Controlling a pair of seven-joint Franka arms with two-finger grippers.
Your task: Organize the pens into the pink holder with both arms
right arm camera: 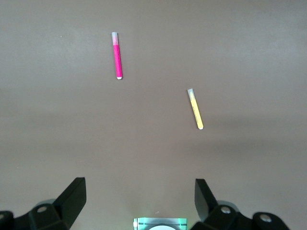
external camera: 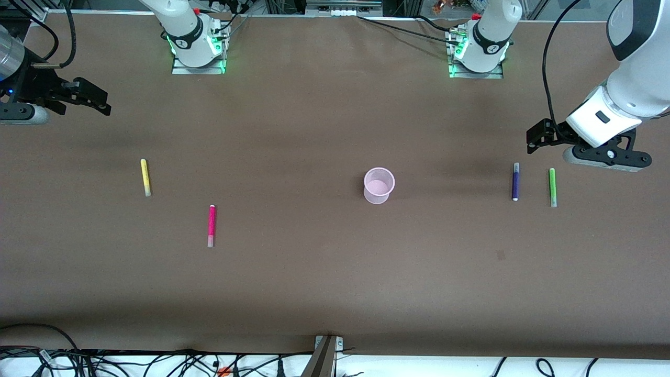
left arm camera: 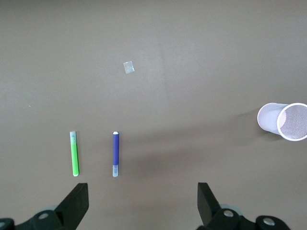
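Note:
The pink holder (external camera: 379,185) stands upright and empty near the table's middle; it also shows in the left wrist view (left arm camera: 284,121). The dark purple pen (external camera: 515,181) and the green pen (external camera: 552,187) lie side by side at the left arm's end, also seen in the left wrist view as the purple pen (left arm camera: 115,154) and the green pen (left arm camera: 74,154). The yellow pen (external camera: 145,177) and the magenta pen (external camera: 211,225) lie at the right arm's end, as the yellow pen (right arm camera: 195,109) and the magenta pen (right arm camera: 117,55) in the right wrist view. My left gripper (external camera: 534,137) hangs open and empty over bare table beside the purple pen. My right gripper (external camera: 99,103) is open and empty.
A small pale scrap (left arm camera: 128,67) lies on the brown table (external camera: 314,272), nearer the front camera than the purple pen. The arm bases (external camera: 198,47) with green lights stand along the table's top edge. Cables run along the front edge (external camera: 157,361).

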